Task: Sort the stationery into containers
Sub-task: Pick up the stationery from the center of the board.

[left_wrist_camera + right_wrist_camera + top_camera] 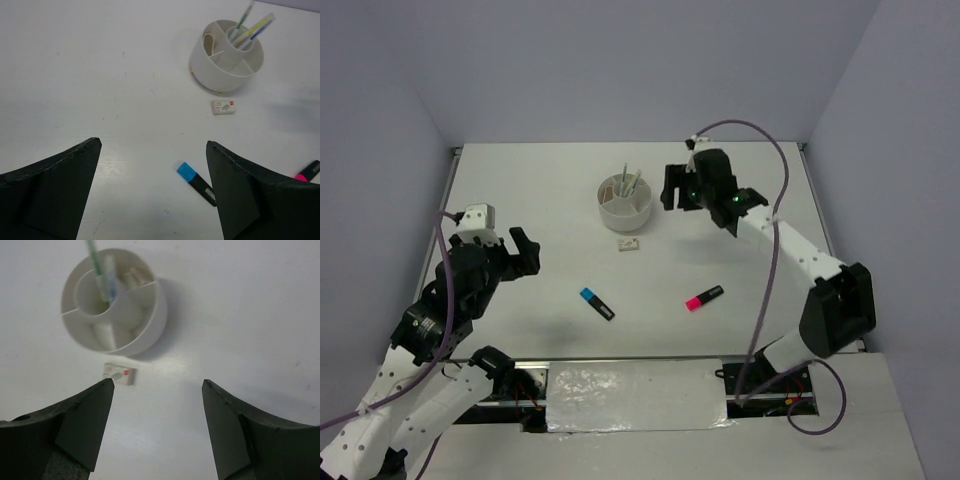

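The round white organiser cup [625, 210] stands at the back middle of the table and holds thin green, yellow and light-blue pens [252, 27] in its centre well. A small white eraser [628, 243] lies just in front of the cup. A blue-and-black highlighter [597, 303] and a pink-and-black highlighter [704, 297] lie nearer the front. My right gripper [673, 187] is open and empty, hovering right of the cup; its view shows the cup [145, 325] and eraser [119, 374]. My left gripper [523, 252] is open and empty at the left, well away from the blue highlighter [196, 183].
A beige piece [132, 276] lies in one outer compartment of the cup. A strip of silver tape [635, 395] runs along the near edge between the arm bases. Grey walls close the table at the back and sides.
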### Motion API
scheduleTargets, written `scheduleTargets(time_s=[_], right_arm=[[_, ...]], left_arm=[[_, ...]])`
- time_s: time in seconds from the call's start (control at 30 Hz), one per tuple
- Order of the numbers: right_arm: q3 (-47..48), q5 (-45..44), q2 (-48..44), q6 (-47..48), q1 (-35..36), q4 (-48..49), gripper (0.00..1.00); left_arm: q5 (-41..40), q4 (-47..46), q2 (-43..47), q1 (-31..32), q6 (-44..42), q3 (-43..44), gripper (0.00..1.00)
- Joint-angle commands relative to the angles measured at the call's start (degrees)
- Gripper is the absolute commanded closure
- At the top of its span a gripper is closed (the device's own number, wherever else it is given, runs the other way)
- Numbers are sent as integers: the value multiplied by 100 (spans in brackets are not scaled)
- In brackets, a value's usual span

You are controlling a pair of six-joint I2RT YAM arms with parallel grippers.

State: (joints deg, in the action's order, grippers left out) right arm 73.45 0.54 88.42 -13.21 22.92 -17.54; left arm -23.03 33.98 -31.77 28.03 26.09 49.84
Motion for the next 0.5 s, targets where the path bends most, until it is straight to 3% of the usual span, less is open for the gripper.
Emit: scheduleTargets(time_s=[0.0,0.1,0.17,0.47], right_arm=[[-672,-1060,-677,-805,958,524,21],[-709,-1950,-494,-1306,1837,295,19],[-692,-2170,-257,-1543,2312,348,1],[-218,-2759,1185,-1895,2841,464,0]], left_arm=[[-694,162,-101,-70,256,192,1],[-659,144,-22,-87,265,166,1],[-624,144,48,-87,257,140,1],[-457,118,74,-78,195,122,1]])
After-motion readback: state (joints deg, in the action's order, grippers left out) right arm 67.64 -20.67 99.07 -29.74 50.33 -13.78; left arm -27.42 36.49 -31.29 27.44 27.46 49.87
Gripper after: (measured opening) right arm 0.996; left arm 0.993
